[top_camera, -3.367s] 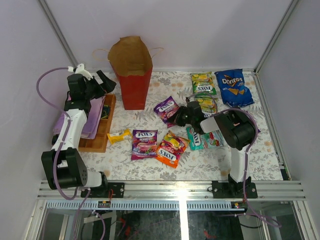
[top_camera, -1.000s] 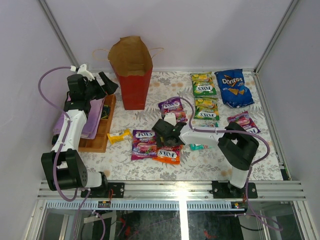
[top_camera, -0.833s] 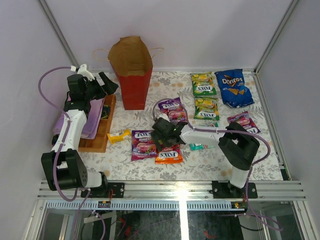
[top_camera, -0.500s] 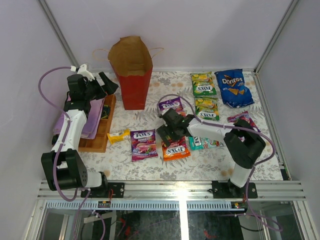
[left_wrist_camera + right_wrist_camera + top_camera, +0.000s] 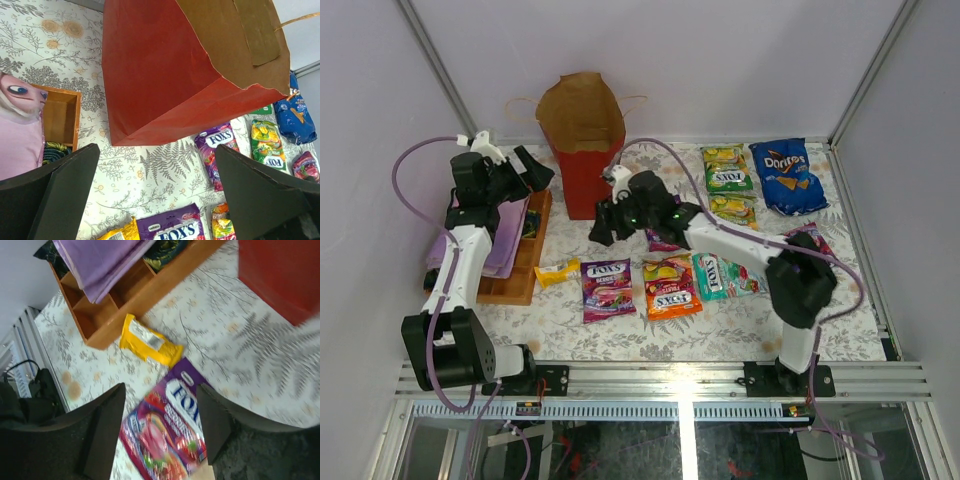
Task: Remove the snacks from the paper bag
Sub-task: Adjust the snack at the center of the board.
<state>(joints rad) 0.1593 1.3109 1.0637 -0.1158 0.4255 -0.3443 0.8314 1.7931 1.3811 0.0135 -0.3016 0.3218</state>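
The paper bag (image 5: 582, 140), red outside and brown inside, stands upright at the back with its mouth open; in the left wrist view the paper bag (image 5: 170, 80) fills the top. Snacks lie flat on the table: a Doritos bag (image 5: 788, 175), green-yellow packs (image 5: 725, 168), a purple pack (image 5: 610, 288), an orange pack (image 5: 670, 290), a teal pack (image 5: 725, 275) and a small yellow packet (image 5: 558, 271). My right gripper (image 5: 600, 228) hovers by the bag's lower right corner, open and empty, above the purple pack (image 5: 170, 435). My left gripper (image 5: 538, 165) stands open left of the bag, holding nothing.
A wooden tray (image 5: 525, 265) with a folded purple cloth (image 5: 505, 235) sits at the left, below the left arm. A pink pack (image 5: 815, 238) lies partly behind the right arm's elbow. Another purple pack (image 5: 220, 150) lies just right of the bag's base.
My right gripper has swung from the orange pack at the table's middle up and left to the bag's base, leaving that pack flat beside the purple one. The left arm has barely moved.
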